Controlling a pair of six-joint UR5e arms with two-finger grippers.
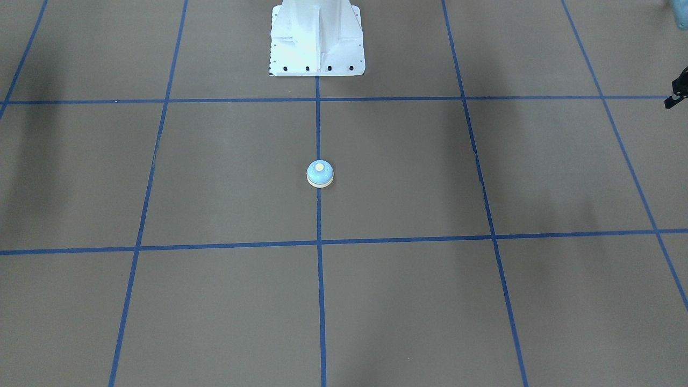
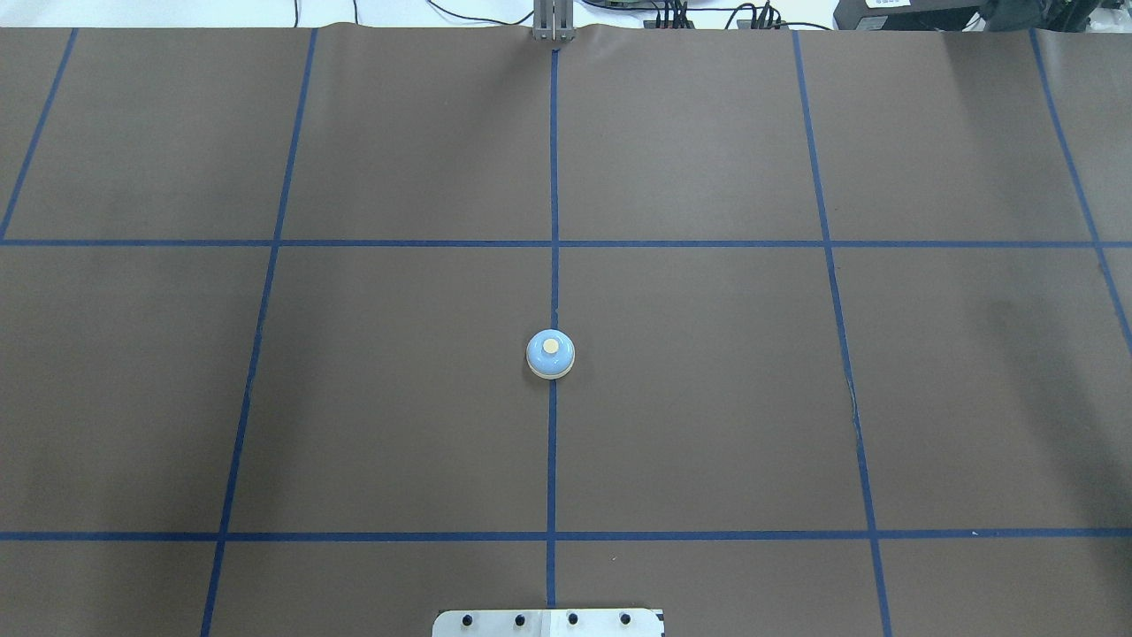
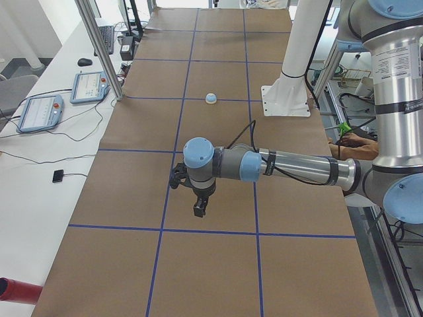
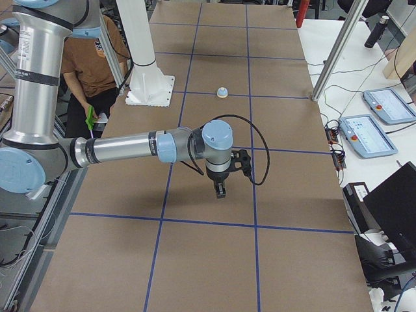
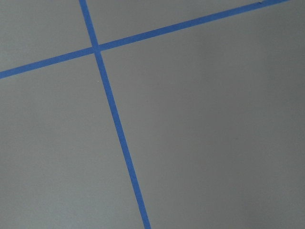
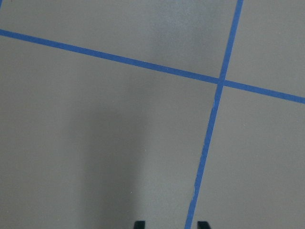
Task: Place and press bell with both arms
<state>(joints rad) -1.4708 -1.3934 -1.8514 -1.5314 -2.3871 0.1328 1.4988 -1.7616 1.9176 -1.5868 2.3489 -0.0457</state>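
The light-blue bell [image 1: 320, 173] with its cream button stands upright on the centre tape line of the brown table, alone; it also shows in the overhead view [image 2: 550, 354] and both side views [image 3: 210, 98] [image 4: 222, 93]. My left gripper [image 3: 198, 206] hangs over the table's left end, far from the bell; only a black edge of it shows in the front view [image 1: 676, 92], and it is open. My right gripper [image 4: 220, 190] hangs over the right end, equally far away. In the right wrist view its fingertips [image 6: 138, 224] stand apart and empty.
The white bolted pedestal [image 1: 317, 43] stands at the robot's edge behind the bell. Blue tape lines [image 2: 554, 243] grid the table. A seated person [image 4: 91, 58] is beside the pedestal. Tablets [image 4: 367, 133] [image 3: 39, 112] and metal posts [image 3: 99, 46] line the far side.
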